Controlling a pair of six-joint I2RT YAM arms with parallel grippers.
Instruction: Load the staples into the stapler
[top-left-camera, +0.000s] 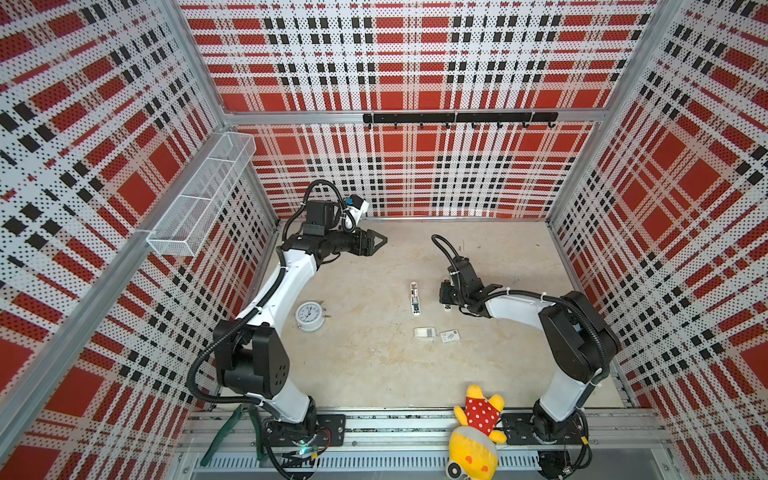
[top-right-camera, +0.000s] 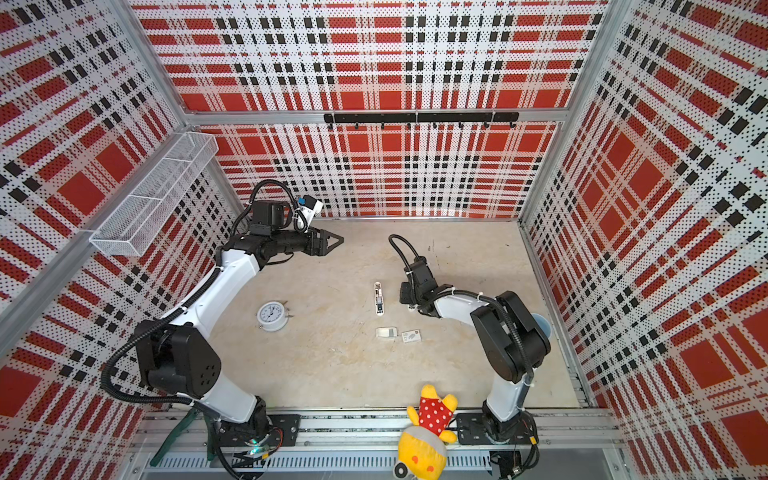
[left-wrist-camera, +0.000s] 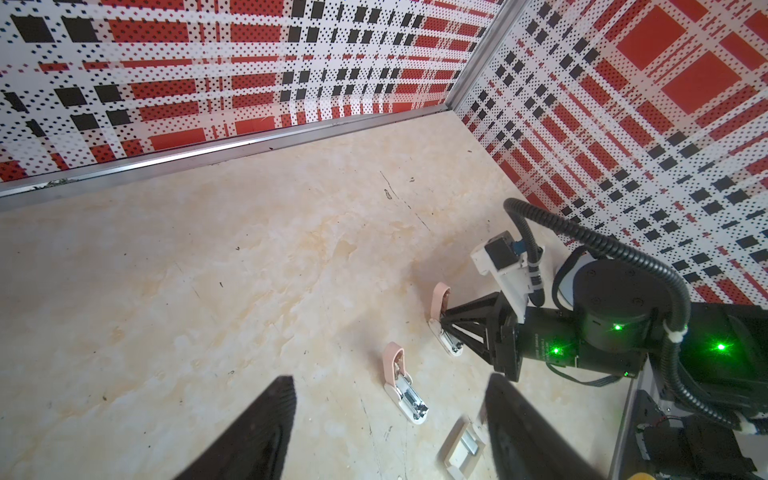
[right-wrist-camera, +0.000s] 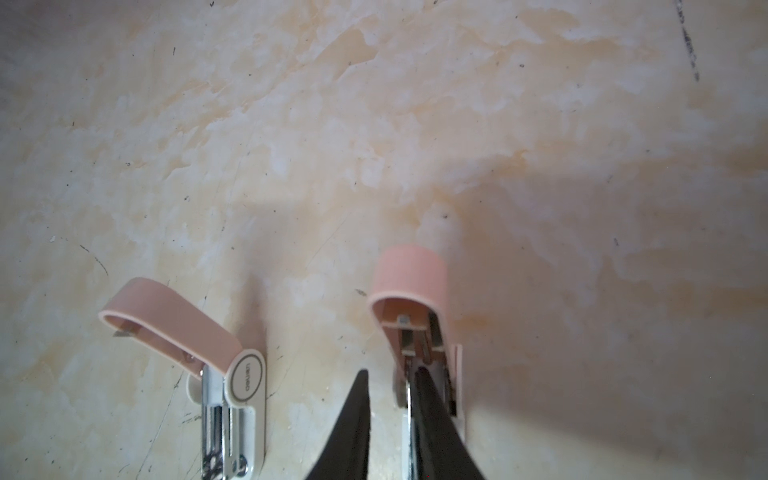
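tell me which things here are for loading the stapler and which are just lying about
For the job:
open pink stapler
second pink stapler, at the right gripper
staple tray
staple box

Lying about:
alarm clock
plush toy
green-handled tool

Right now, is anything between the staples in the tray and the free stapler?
Nothing visible. The staples in their tray lie on the robot's side of the free stapler, lid up, with bare table between. The box sleeve sits beside the tray, and the right gripper is at the other stapler, both off that line.
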